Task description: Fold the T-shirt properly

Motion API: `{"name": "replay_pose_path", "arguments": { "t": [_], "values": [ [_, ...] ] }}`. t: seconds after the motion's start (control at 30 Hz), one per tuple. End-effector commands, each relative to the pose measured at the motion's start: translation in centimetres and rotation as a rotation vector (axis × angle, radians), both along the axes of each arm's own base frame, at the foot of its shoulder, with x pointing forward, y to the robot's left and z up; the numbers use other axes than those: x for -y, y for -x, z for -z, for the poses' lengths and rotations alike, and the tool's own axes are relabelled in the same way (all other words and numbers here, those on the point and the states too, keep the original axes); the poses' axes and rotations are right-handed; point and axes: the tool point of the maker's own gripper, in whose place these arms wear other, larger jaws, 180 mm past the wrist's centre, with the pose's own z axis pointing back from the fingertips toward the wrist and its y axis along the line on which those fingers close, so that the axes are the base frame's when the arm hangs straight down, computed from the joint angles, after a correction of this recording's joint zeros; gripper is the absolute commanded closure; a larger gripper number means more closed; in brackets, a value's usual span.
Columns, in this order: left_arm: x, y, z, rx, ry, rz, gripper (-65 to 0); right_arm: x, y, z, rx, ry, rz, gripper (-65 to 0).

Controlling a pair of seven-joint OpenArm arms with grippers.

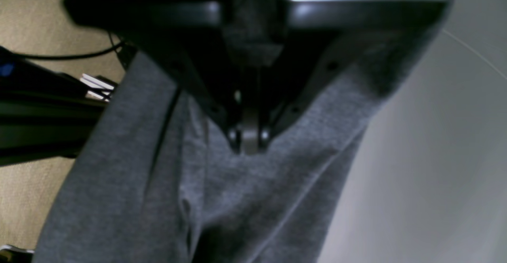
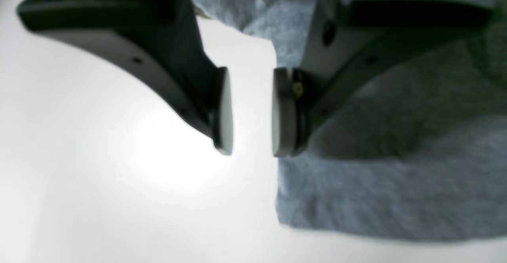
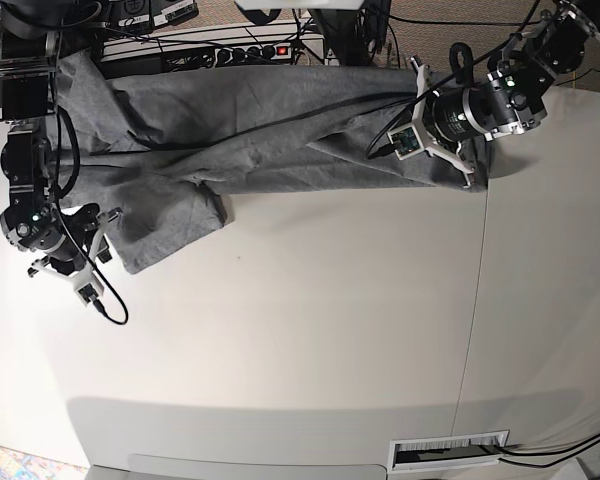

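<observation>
Grey cloth fills the left wrist view: the T-shirt (image 1: 245, 199) hangs in long folds straight below the left gripper (image 1: 249, 142), whose dark fingers (image 1: 190, 84) meet at their tips with a bunch of the cloth pinched between them, so this tool is clamped on the shirt. From the base view the shirt (image 3: 250, 130) lies spread wide along the far edge of the white table (image 3: 300, 340), rumpled, with one corner drooping toward the near left and a diagonal crease running across its middle. The left gripper (image 3: 470, 172) sits at the shirt's right end in that view, at the edge of the cloth, close to the seam between two table panels.

The right gripper (image 2: 251, 112) is at the opposite end of the shirt. Its two flat pads (image 2: 283, 112) stand apart with bare table showing in the gap; nothing is between them. One pad stands right at the straight edge of the cloth (image 2: 388, 183), which lies flat on the table beside it; whether they touch I cannot tell. In the base view this gripper (image 3: 80, 255) sits just beside the shirt's drooping left corner.

Beyond the table's far edge runs a power strip (image 3: 250, 50) with black cables (image 3: 380, 25), and tan floor (image 1: 27, 17) shows past the hanging cloth in the left wrist view
</observation>
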Motion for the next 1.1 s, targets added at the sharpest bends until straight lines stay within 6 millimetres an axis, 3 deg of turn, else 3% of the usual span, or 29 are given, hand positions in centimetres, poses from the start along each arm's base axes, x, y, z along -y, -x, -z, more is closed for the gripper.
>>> {"name": "replay_pose_path", "arguments": {
  "t": [0.0, 0.37, 0.5, 0.63, 0.83, 1.07],
  "values": [
    [0.1, -0.6, -0.9, 0.028, 0.022, 0.001, 0.0, 1.0, -1.2, -1.9, 0.055, 0.014, 0.01, -19.9],
    [0.1, -0.6, -0.9, 0.027, 0.021, 0.001, 0.0, 4.1, 1.0, 2.6, -0.044, -0.025, 0.114, -19.1],
    [0.1, -0.6, -0.9, 0.028, 0.021, 0.001, 0.0, 4.1, 2.0, 3.3, -0.107, -0.054, 0.149, -2.1],
    [0.1, -0.6, -0.9, 0.027, 0.021, 0.001, 0.0, 3.5, 2.7, 3.8, -0.157, -0.098, 0.172, 0.0],
    [0.1, -0.6, -0.9, 0.027, 0.02, 0.001, 0.0, 3.4, 2.9, 3.4, -0.175, -0.098, 0.174, 0.0],
    [0.1, -0.6, -0.9, 0.027, 0.021, 0.001, 0.0, 1.2, 2.3, -0.2, -0.153, -0.149, 0.108, 0.0]
  ]
}}
